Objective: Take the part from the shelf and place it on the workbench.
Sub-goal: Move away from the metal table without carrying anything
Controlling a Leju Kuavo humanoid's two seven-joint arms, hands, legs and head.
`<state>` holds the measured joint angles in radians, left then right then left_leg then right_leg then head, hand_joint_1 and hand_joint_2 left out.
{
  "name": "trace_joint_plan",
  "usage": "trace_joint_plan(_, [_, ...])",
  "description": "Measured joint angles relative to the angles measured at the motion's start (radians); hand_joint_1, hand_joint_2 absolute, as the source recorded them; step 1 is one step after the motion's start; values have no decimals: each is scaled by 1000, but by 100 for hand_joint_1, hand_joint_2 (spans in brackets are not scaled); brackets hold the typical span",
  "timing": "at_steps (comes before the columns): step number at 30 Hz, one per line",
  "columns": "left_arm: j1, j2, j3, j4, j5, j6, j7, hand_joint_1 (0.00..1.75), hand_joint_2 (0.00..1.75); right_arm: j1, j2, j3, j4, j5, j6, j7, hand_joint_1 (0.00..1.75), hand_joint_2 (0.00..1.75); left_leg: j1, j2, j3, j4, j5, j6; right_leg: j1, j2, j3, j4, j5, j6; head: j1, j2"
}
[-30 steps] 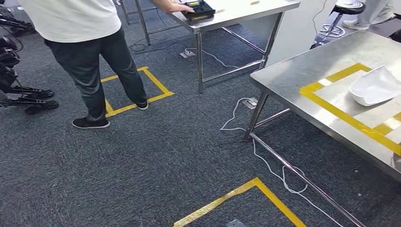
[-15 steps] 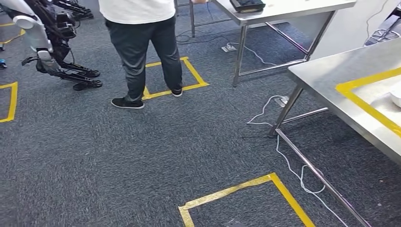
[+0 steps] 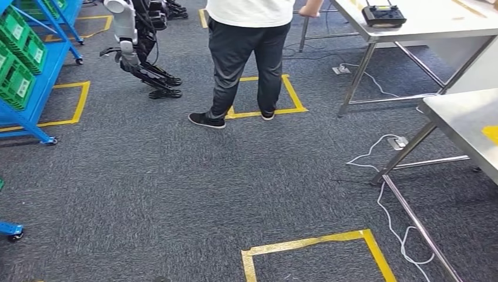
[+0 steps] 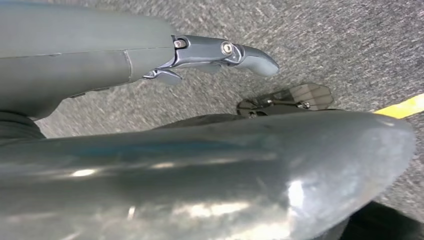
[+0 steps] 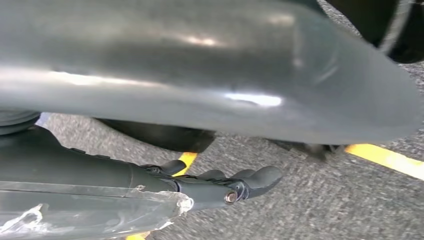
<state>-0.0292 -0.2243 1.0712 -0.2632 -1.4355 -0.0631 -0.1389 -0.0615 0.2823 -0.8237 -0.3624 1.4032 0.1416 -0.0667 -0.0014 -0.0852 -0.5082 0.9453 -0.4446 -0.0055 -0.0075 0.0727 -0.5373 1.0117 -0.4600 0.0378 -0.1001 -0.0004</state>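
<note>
The blue shelf [image 3: 36, 70] stands at the far left of the head view, with green bins [image 3: 16, 79] on its tiers. A corner of the steel workbench [image 3: 464, 123] reaches in at the right edge. My left hand [image 4: 200, 155] hangs over grey carpet in the left wrist view, its dark fingers [image 4: 225, 50] stretched out and holding nothing. My right hand [image 5: 200, 95] also hangs above the carpet, its fingers [image 5: 245, 185] extended and empty. I cannot make out what lies in the bins.
A person [image 3: 246, 59] stands ahead on a yellow floor square, beside a second steel table [image 3: 428, 26] carrying a black device [image 3: 383, 14]. Another robot [image 3: 138, 47] stands behind, near the shelf. White cables [image 3: 392, 217] trail under the workbench. A yellow tape square [image 3: 317, 249] marks the floor close by.
The whole view has swung left: the workbench slid to the right edge and its white object left the picture, while the blue shelf and the other robot came in at the left.
</note>
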Motion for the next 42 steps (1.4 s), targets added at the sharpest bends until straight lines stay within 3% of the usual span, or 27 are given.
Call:
trace_joint_plan(1, [-1, 0, 0, 0, -2, 0, -2, 0, 0, -1, 0, -1, 0, 0, 0, 0, 0, 0, 1, -10, -7, 2, 4, -6, 0, 11, 11, -21, -1, -3, 0, 0])
trace_joint_plan(3, [1, -1, 0, 0, -7, 0, -3, 0, 0, -2, 0, -2, 0, 2, 0, 0, 0, 0, 6, -29, -20, 5, 10, -18, 2, -5, 9, -24, 3, -12, -1, 0])
trace_joint_plan(4, [3, -1, 0, 0, -9, 0, -3, 0, 0, -3, 0, -2, 0, 4, 0, 0, 0, 0, 7, -23, -27, 11, 6, -23, 2, -16, 8, -27, 6, -18, -1, 0])
trace_joint_plan(6, [4, -1, 0, 0, -11, 1, -3, 0, 0, -4, 0, -3, 0, 6, 0, -1, 0, 0, 5, 17, -62, 76, -38, -31, 1, -43, 5, -33, 13, -29, -5, 0])
trace_joint_plan(8, [2, -2, 0, 0, -12, 1, -3, 0, 0, -2, 0, -4, 0, 7, 0, -1, 0, 0, 4, 60, -129, 210, -108, -38, 5, -73, -1, -33, 15, -34, -9, 0])
trace_joint_plan(10, [2, -1, 0, 0, -14, 1, -1, 0, 0, -1, -1, -5, 0, 9, 0, -1, 0, 0, 5, 71, -169, 298, -132, -42, 7, -104, -6, -33, 16, -35, -9, 0])
trace_joint_plan(11, [4, -1, 0, 0, -15, 1, 0, 0, 0, -2, -1, -5, 0, 9, 0, -1, 0, 0, 5, 74, -162, 290, -117, -42, 8, -117, -8, -32, 17, -35, -10, 0])
trace_joint_plan(12, [5, -1, 0, 0, -17, 1, 1, 0, 0, -2, -1, -6, 0, 10, 0, -1, 0, 0, 5, 81, -134, 243, -86, -41, 8, -130, -8, -31, 17, -35, -10, 0])
trace_joint_plan(14, [5, -1, 0, 0, -20, 1, 1, 0, 0, -3, -1, -6, 0, 10, 0, -1, 0, 0, 3, 126, -54, 103, -27, -38, 11, -153, -8, -27, 16, -29, -11, 0])
trace_joint_plan(15, [2, -2, 0, 0, -21, 1, 1, 0, 0, -3, -1, -6, 0, 10, 0, -1, 0, 0, 1, 147, -26, 51, -11, -33, 14, -163, -9, -24, 15, -25, -10, 0])
trace_joint_plan(16, [0, -2, 0, 0, -22, 1, 1, 0, 0, -3, -1, -7, 0, 11, 0, -1, 0, 0, -1, 160, -14, 22, -7, -26, 17, -173, -11, -21, 14, -20, -9, 0])
trace_joint_plan(18, [1, -3, 0, 0, -24, 0, 1, 0, 0, -5, -1, -8, 0, 12, 0, -1, 0, 0, -4, 145, -18, 16, -7, -11, 19, -194, -11, -18, 13, -10, -4, 0])
trace_joint_plan(19, [4, -3, 0, 0, -26, 0, 1, 0, 0, -6, -1, -8, 0, 13, 0, -2, 0, 0, -3, 135, -20, 15, -5, -4, 17, -188, -12, -13, 8, -4, -2, 0])
trace_joint_plan(21, [7, -3, -1, 0, -31, 0, -2, 0, 0, -6, -1, -9, 0, 14, 0, -2, 0, 0, 0, 113, -22, 14, 2, 8, 12, -137, -34, 45, -34, 7, 2, 0])
trace_joint_plan(23, [5, -5, -1, 0, -33, 1, -5, 0, 0, -2, -1, -9, 0, 15, 0, -3, 0, 0, 0, 88, -28, 14, 7, 16, 10, -85, -91, 177, -105, 12, 7, 0])
trace_joint_plan(25, [5, -6, -2, 0, -33, 1, -6, 0, 0, 1, -1, -10, 0, 15, 0, -3, 0, 0, -1, 60, -32, 15, 11, 18, 10, -76, -136, 277, -138, 10, 9, 0])
trace_joint_plan(26, [6, -5, -2, 0, -33, 1, -6, 0, 0, 2, -1, -10, 0, 16, 0, -3, 0, 0, -1, 45, -33, 15, 13, 17, 9, -74, -134, 275, -126, 9, 10, 0])
trace_joint_plan(27, [7, -5, -2, 0, -33, 0, -6, 0, 0, 1, -1, -10, 0, 16, 0, -3, 0, 0, 0, 30, -33, 16, 14, 15, 8, -71, -113, 233, -97, 7, 10, 0])
trace_joint_plan(29, [7, -7, -2, 0, -34, 0, -7, 0, 0, 0, -1, -10, 0, 16, 0, -3, 0, 0, -1, 2, -35, 20, 16, 10, 3, -34, -43, 92, -34, 4, 11, 0])
trace_joint_plan(30, [6, -7, -2, 0, -35, 0, -8, 0, 0, 0, -1, -10, 0, 17, 0, -3, 0, 0, -1, -11, -39, 23, 17, 5, 0, -12, -16, 37, -17, 2, 11, 0])
trace_joint_plan(32, [6, -8, -2, 0, -35, 0, -9, 0, 0, -2, -1, -10, 0, 17, 0, -4, 0, 0, 1, -31, -49, 27, 21, -7, -1, 12, 4, -6, -14, -3, 12, 0])
trace_joint_plan(34, [10, -8, -2, 0, -36, 0, -10, 0, 0, -3, -1, -11, 0, 18, 0, -6, 0, 0, 7, -43, -59, 28, 24, -19, 2, -9, 3, -7, -8, -16, 13, 0])
trace_joint_plan(36, [12, -8, -1, 0, -36, 0, -10, 0, 0, -4, 0, -12, 0, 19, 0, -10, 0, 0, 5, -8, -80, 65, -4, -28, 1, -34, 2, -14, 0, -30, 8, 0])
trace_joint_plan(38, [9, -8, -1, 0, -36, -1, -10, 0, 0, -2, 0, -13, 0, 21, 1, -14, 0, 0, 2, 47, -136, 179, -71, -35, 3, -64, -1, -18, 3, -36, 4, 0])
trace_joint_plan(40, [7, -8, -1, 0, -36, -1, -11, 0, 0, 0, 0, -14, 0, 23, 1, -16, 0, 0, 3, 67, -189, 294, -117, -40, 5, -97, -4, -18, 3, -37, 3, 0])
trace_joint_plan(41, [9, -8, -1, 0, -36, -1, -11, 0, 0, 0, 0, -14, 0, 25, 2, -17, 0, 0, 4, 72, -194, 309, -113, -41, 6, -112, -5, -18, 2, -37, 3, 0])
trace_joint_plan(42, [10, -8, -1, 0, -36, -1, -11, 0, 0, -1, 0, -14, 0, 26, 2, -17, 0, 0, 4, 76, -177, 283, -90, -42, 5, -126, -5, -17, 2, -37, 3, 0])
